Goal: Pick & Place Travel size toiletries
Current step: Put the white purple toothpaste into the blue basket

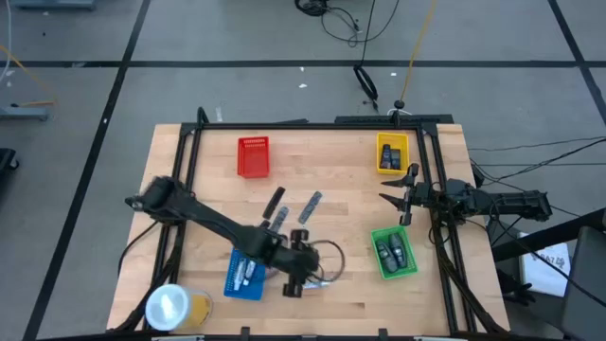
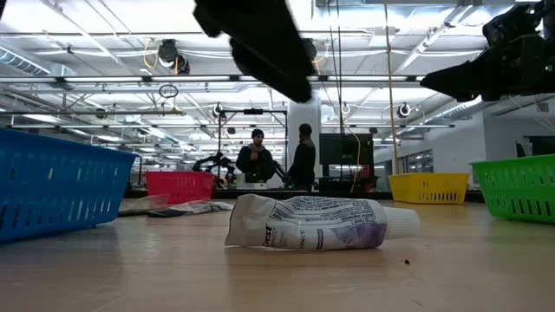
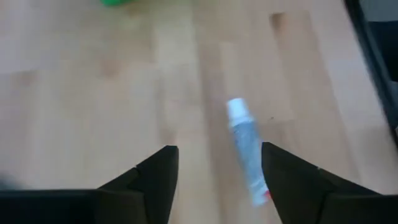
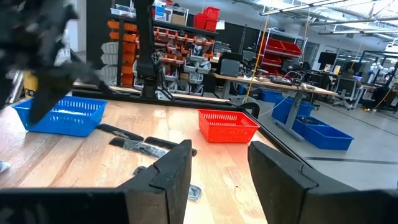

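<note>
We see a wooden bench from above, with the blue tray as our landmark near its front edge. Just to the right of the blue tray the left gripper hangs over bare wood, its jaws apart and holding nothing. A small white tube lies flat on the bench just right of the blue tray, below those jaws. Three dark sticks lie behind the blue tray, toward a red tray. Far right of the blue tray, the right gripper waits between yellow and green trays, its jaws partly open and empty.
</note>
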